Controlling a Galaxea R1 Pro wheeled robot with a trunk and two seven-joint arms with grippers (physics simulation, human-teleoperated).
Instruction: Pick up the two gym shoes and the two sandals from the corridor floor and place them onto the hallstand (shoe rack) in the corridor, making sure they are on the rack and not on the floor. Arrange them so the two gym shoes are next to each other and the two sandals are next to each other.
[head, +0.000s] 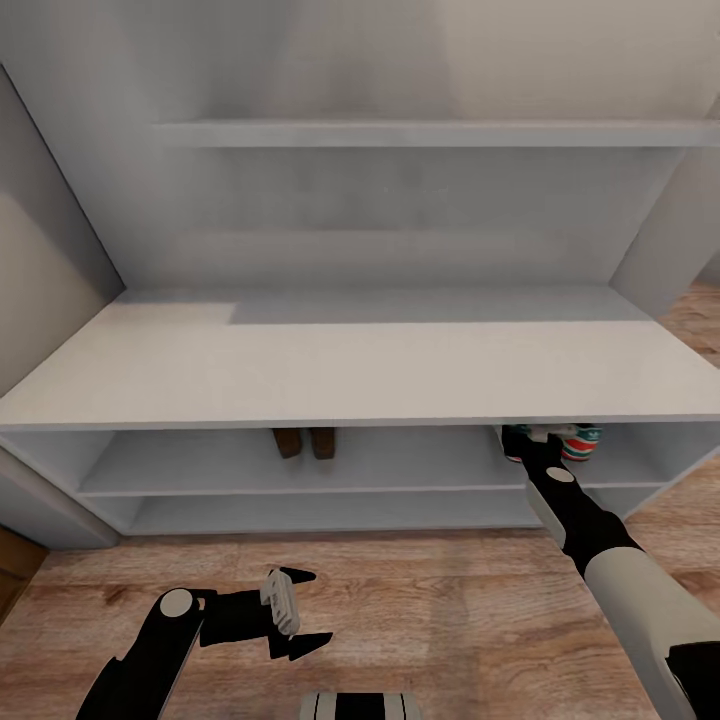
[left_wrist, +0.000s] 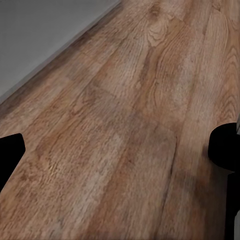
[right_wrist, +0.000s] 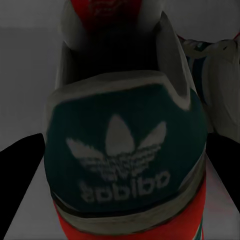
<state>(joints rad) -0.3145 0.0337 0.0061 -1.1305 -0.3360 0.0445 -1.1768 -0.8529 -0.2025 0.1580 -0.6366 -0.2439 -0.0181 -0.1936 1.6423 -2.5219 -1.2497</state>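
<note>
Right gripper (head: 528, 447) reaches into the shoe rack (head: 340, 375) at lower right, fingers around a gym shoe (right_wrist: 125, 165); left gripper (head: 300, 610) spread wide.

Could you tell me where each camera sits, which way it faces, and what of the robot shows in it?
Head view: on the head, looking forward and down at the hallstand; both arms show, left gripper open above the corridor floor, right arm reaching into the shelf under the bench top.
Left wrist view: near the left gripper, facing floor planks; dark fingertips at the edges.
Right wrist view: near the right gripper, facing a gym shoe heel-on.
Shared: head and right wrist views both show gym shoes.
</note>
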